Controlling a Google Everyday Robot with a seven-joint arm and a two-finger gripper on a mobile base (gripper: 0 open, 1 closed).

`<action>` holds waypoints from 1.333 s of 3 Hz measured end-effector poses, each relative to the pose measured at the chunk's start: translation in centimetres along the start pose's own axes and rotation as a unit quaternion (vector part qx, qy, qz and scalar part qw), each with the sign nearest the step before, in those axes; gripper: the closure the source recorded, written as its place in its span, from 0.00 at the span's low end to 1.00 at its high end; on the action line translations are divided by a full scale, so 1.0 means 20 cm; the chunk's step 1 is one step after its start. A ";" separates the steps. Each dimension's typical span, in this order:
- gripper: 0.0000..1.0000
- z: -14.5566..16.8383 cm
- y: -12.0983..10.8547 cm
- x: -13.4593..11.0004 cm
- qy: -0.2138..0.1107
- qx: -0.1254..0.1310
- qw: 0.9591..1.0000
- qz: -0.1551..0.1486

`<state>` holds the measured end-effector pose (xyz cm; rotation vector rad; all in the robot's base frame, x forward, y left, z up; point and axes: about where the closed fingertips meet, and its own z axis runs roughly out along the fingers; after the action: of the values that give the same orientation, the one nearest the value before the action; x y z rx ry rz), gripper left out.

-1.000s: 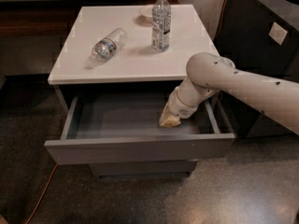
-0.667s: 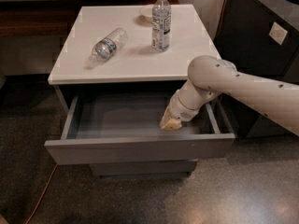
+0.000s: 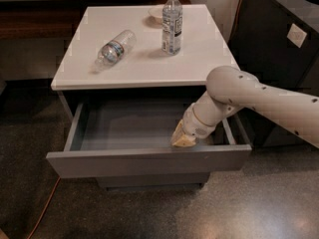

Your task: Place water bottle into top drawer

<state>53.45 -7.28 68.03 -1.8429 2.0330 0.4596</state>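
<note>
- While the top drawer (image 3: 149, 159) stood pulled open under the white tabletop (image 3: 209, 59), an orange cable (image 3: 42, 214) ran over the floor below and left of the drawer's front panel.
- Water bottle (image 3: 113, 49) lay on its side on the tabletop, above and behind the drawer's left half. Its length ran front-left to back-right. It was outside the drawer and well apart from the gripper.
- Drawer inside was grey, with the front panel nearest the camera.
- Taller bottle (image 3: 171, 23) stood upright on the tabletop, behind the drawer's middle, with a white cap on. It was apart from the water bottle.
- Small pale bowl (image 3: 155, 13) sat farther back from the drawer, just beside the taller bottle and partly hidden by it.
- Gripper (image 3: 183, 139) was down inside the drawer, in its right-front part, close to the front panel, its yellowish end angled down and left.
- Could not tell how far open the gripper was; nothing was visible in it.
- White arm (image 3: 259, 96) reached in from the right of the drawer, passing over the drawer's right wall.
- Dark cabinet (image 3: 279, 49) stood to the right of the drawer, with a small white plate (image 3: 297, 35) on its face.
</note>
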 end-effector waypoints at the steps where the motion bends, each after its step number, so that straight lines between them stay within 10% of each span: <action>1: 1.00 0.00 0.08 -0.03 -0.012 -0.011 1.000 0.002; 4: 1.00 0.04 0.21 -0.06 -0.017 -0.041 0.999 0.000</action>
<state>49.37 -5.40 67.96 -1.8671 2.0201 0.5786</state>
